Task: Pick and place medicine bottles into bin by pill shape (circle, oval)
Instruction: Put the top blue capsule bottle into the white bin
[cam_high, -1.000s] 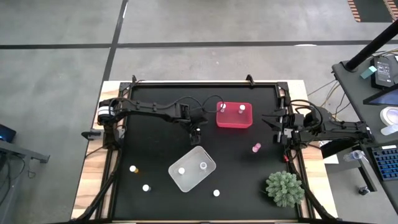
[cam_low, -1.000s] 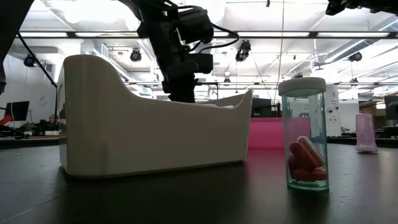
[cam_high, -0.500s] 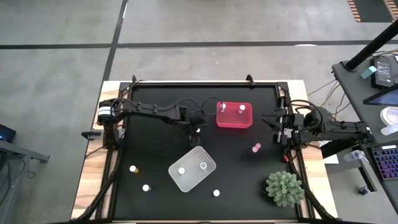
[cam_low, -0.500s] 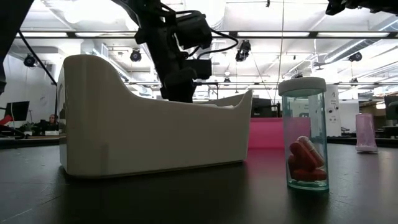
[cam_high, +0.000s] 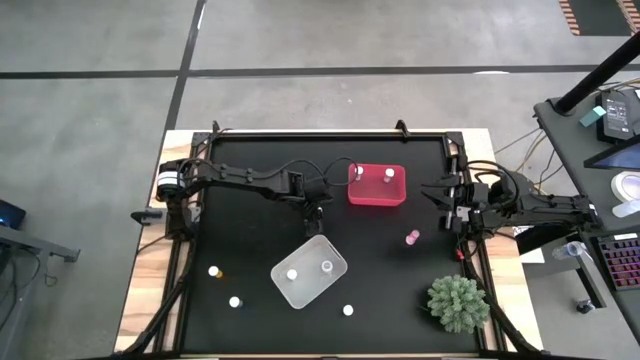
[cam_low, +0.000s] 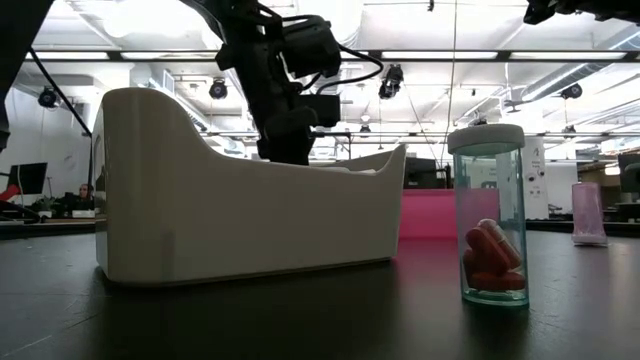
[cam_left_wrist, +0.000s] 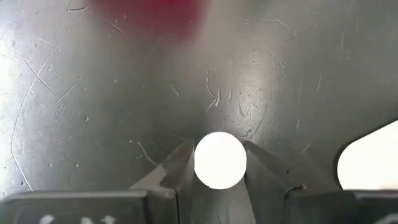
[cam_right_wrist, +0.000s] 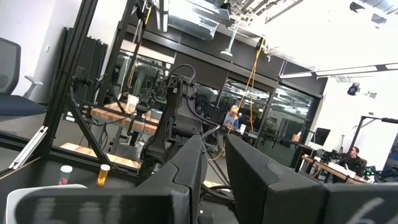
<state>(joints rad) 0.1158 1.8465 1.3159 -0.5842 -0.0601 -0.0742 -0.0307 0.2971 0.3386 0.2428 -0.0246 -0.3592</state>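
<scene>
My left gripper (cam_high: 315, 207) is between the pink bin (cam_high: 377, 199) and the white bin (cam_high: 300, 288), shut on a small bottle whose white cap (cam_left_wrist: 220, 160) shows between the fingers. The bottle's body is hidden under its cap. Each bin holds two bottles. A pink bottle (cam_high: 411, 238) stands right of the white bin. Three more stand near the front: one (cam_high: 214, 271), another (cam_high: 235, 301), and a teal one with red oval pills (cam_low: 488, 225). My right gripper (cam_right_wrist: 214, 158) waits at the table's right edge, open by a narrow gap and empty. My left gripper pinches the bottle between its two fingers, one on each side just below the white cap (cam_left_wrist: 199, 177). The fingers come from above, pointing down. The bottle stands upright in the hold. Whether its base is on the table, I cannot tell.
A spiky green plant (cam_high: 458, 303) stands at the front right corner. The white bin's tall wall (cam_low: 230, 215) hides the left fingertips in the low view. Bare black table lies between the two bins and along the left side.
My left gripper has shifted a little toward the table's far edge and sunk slightly, staying shut on the bottle.
</scene>
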